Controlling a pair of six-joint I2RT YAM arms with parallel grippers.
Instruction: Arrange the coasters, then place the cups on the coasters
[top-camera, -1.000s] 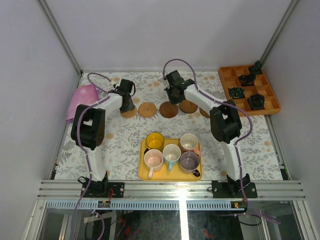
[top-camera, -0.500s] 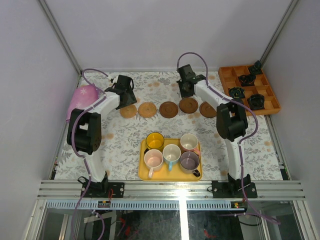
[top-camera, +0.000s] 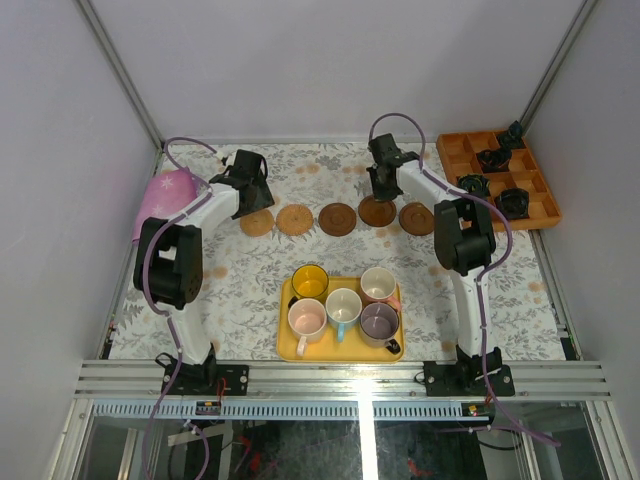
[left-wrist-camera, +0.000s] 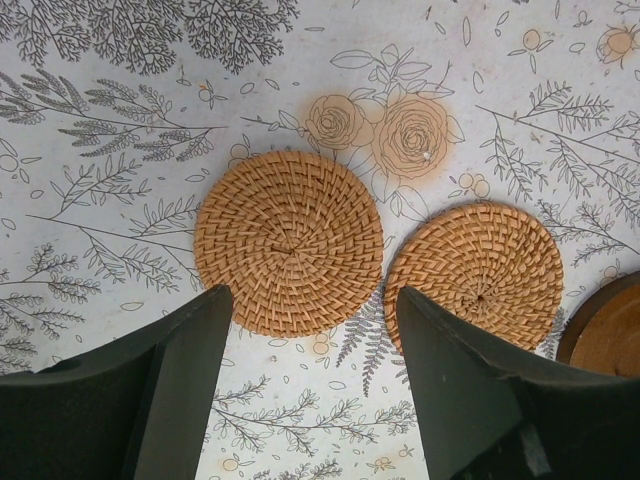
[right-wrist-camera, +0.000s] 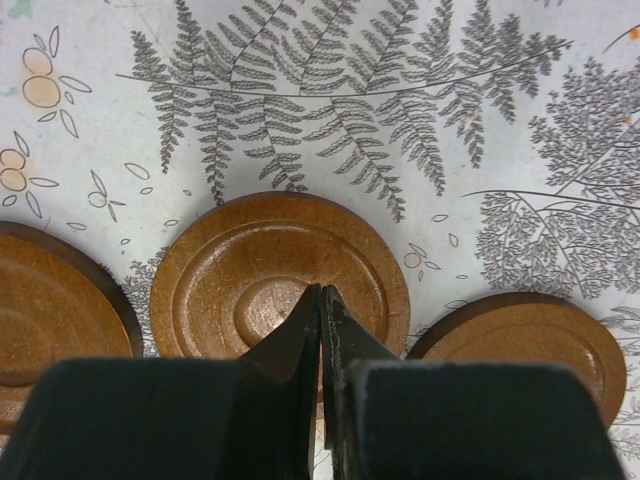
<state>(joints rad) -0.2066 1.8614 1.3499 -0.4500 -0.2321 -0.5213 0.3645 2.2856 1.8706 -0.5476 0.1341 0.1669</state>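
Observation:
Five coasters lie in a row across the table: two woven tan ones (top-camera: 257, 222) (top-camera: 294, 219) and three dark wooden ones (top-camera: 337, 218) (top-camera: 377, 211) (top-camera: 416, 218). My left gripper (left-wrist-camera: 310, 295) is open just above the table, at the far edge of the leftmost woven coaster (left-wrist-camera: 289, 240), with nothing between its fingers. My right gripper (right-wrist-camera: 322, 292) is shut, its tips over the centre of the fourth coaster (right-wrist-camera: 280, 275); I cannot tell whether they touch. The cups stand together on the yellow tray (top-camera: 288, 346): yellow (top-camera: 310, 282), salmon (top-camera: 379, 284), white-and-blue (top-camera: 343, 304), pale pink (top-camera: 306, 318), purple-grey (top-camera: 378, 321).
An orange divided tray (top-camera: 456, 150) holding small black objects sits at the back right. A pink bowl-like thing (top-camera: 165, 195) lies at the left edge beside the left arm. Metal frame posts rise at both back corners.
My left gripper has opened and lifted off the leftmost coaster, which now lies uncovered. My right arm has swung right from the middle coaster to the fourth one, staying shut.

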